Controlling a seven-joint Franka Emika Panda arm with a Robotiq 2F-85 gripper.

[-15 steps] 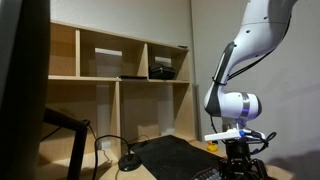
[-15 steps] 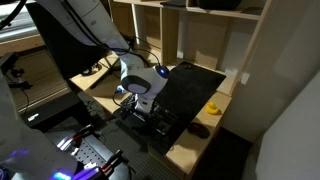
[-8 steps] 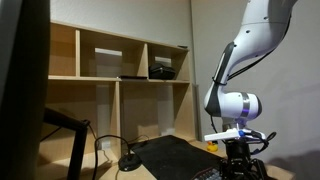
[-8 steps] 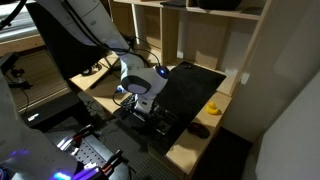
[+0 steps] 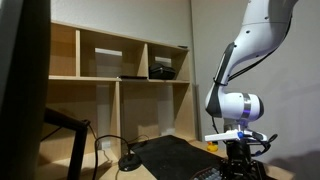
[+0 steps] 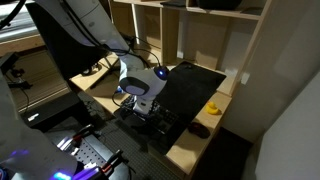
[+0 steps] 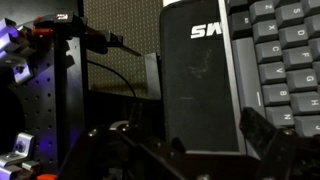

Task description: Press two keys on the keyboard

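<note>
Placement matters most for this step. In the wrist view the gripper (image 7: 190,126) hangs over the front edge of the black desk mat (image 7: 200,85), with its right finger over the end of the space bar. The keyboard (image 7: 288,60) lies just beside that edge, filling the right of the wrist view with its rows of dark square keys. In both exterior views the arm stands low over the near edge of the desk, with the featureless black desk mat (image 6: 195,85) running back toward the shelves (image 5: 120,75).

The two fingers look spread apart with nothing between them (the picture is dark, so this is a reading rather than a certainty). No key looks pressed yet.

To press cleanly, I judge the gripper should first shift sideways toward the key rows until one fingertip sits squarely above a single key. A wide-open hand risks catching two neighbouring keys at once or landing on the mat. Bringing the fingers together, or tilting so only one tip leads, would give a smaller contact. The descent should be short and straight, followed by a clear lift before moving to a second, different key.
</note>
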